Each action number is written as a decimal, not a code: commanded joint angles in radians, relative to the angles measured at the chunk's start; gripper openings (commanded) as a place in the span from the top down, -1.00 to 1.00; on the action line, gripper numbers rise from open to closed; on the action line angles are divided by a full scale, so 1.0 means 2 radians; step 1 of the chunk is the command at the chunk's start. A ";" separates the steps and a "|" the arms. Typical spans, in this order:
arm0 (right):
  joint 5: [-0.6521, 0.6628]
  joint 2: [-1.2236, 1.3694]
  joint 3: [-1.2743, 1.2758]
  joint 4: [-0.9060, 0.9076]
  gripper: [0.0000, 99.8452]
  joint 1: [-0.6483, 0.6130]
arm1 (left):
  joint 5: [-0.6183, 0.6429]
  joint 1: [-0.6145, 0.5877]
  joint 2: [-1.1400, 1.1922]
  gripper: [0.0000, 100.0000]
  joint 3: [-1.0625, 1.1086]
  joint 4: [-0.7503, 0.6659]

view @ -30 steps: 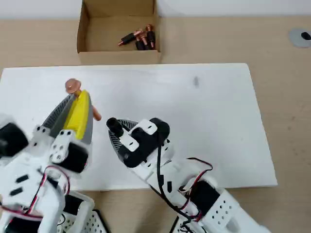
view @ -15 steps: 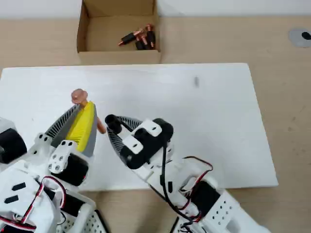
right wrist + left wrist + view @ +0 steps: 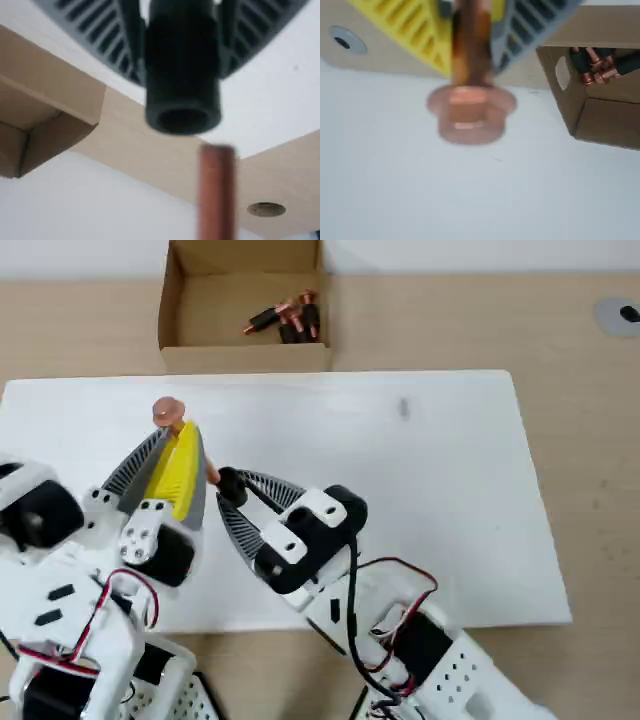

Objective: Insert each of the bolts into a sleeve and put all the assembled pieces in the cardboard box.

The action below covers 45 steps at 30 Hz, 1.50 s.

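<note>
My left gripper (image 3: pixel 178 445), with one yellow and one grey finger, is shut on a copper bolt (image 3: pixel 168 414) above the white board's left part; the bolt's flanged head (image 3: pixel 471 113) points away from the arm. My right gripper (image 3: pixel 238 492) is shut on a black sleeve (image 3: pixel 231 484) just right of it, and the bolt's plain end (image 3: pixel 211 476) lies close beside the sleeve. In the right wrist view the sleeve's open mouth (image 3: pixel 183 119) faces out, with the bolt's shank (image 3: pixel 216 190) just off it. The cardboard box (image 3: pixel 170 310) at the back holds several assembled pieces (image 3: pixel 288 318).
The white board (image 3: pixel 420 500) covers most of the wooden table. A grey disc (image 3: pixel 617 316) lies at the far right of the table. The box stands just behind the board's back edge.
Both arms have moved toward the back of the board. The grippers have brought the sleeve and the bolt's plain end closer together.
</note>
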 commanded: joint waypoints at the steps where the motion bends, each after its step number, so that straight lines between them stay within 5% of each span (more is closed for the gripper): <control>1: -0.021 -0.013 -0.002 -0.016 0.98 -0.006 | -0.006 -0.005 0.003 0.98 0.008 -0.029; 45: -0.043 -0.013 0.010 -0.016 0.98 -0.004 | -0.048 0.030 0.000 0.99 0.050 -0.035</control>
